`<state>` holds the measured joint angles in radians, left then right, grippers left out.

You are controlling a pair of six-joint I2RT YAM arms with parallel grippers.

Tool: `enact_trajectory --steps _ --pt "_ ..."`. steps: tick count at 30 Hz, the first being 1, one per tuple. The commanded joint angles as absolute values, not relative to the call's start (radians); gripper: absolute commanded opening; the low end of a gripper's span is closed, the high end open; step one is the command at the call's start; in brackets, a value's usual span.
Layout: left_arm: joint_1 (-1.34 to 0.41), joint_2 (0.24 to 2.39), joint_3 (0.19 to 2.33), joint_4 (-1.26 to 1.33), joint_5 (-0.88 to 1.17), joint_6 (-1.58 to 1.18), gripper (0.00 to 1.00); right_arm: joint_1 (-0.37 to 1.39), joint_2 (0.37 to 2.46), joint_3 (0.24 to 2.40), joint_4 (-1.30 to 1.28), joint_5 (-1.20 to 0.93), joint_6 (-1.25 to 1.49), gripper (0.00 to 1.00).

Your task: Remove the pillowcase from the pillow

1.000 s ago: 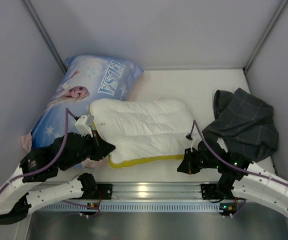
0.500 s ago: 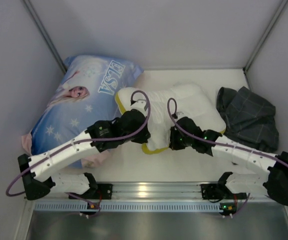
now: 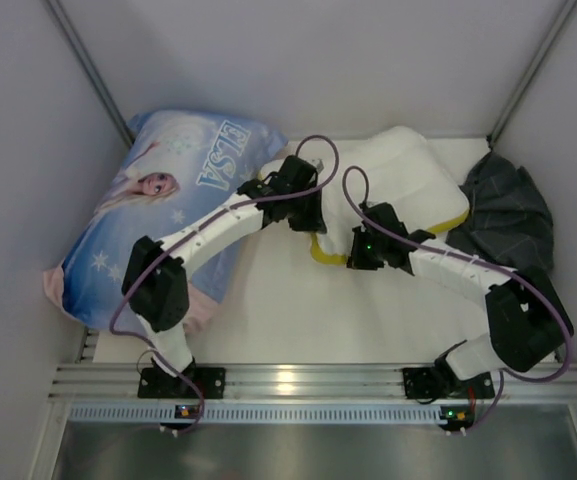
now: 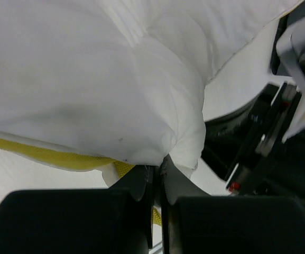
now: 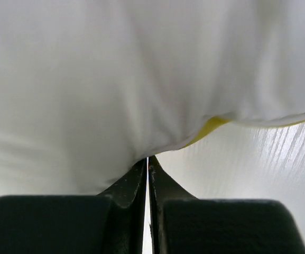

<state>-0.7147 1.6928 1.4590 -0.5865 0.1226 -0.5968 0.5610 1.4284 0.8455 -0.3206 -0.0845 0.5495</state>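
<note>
The white quilted pillow [image 3: 400,178] with yellow piping lies bare at the back of the table, right of centre. The dark grey checked pillowcase [image 3: 510,212] lies crumpled at the right wall, off the pillow, its left edge touching it. My left gripper [image 3: 313,216] is shut on the pillow's near left edge; the left wrist view shows the fingertips [image 4: 160,166] pinching white fabric [image 4: 99,79] beside the piping. My right gripper [image 3: 358,246] is shut on the near edge; the right wrist view shows its jaws [image 5: 148,161] closed at the pillow's underside [image 5: 141,69].
A large blue ELSA-print pillow [image 3: 168,200] lies at the left, against the left wall. Grey walls close in the back and both sides. The aluminium rail [image 3: 288,385] with the arm bases runs along the near edge.
Both arms have stretched toward the back, carrying the pillow from the table's middle to the back right. The pillowcase is pushed tighter against the right wall.
</note>
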Motion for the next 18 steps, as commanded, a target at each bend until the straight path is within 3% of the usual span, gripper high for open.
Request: enact_trajectory --steps 1,8,18 --pt "-0.693 1.860 1.691 -0.500 0.276 -0.529 0.00 0.540 1.474 0.899 -0.219 -0.132 0.540 0.00" --pt "-0.673 2.141 1.965 -0.508 0.370 -0.557 0.00 0.486 1.507 0.902 -0.216 -0.094 0.549 0.00" --pt "-0.525 2.279 2.023 -0.506 0.244 -0.574 0.00 0.425 1.330 0.907 -0.290 -0.049 0.528 0.06"
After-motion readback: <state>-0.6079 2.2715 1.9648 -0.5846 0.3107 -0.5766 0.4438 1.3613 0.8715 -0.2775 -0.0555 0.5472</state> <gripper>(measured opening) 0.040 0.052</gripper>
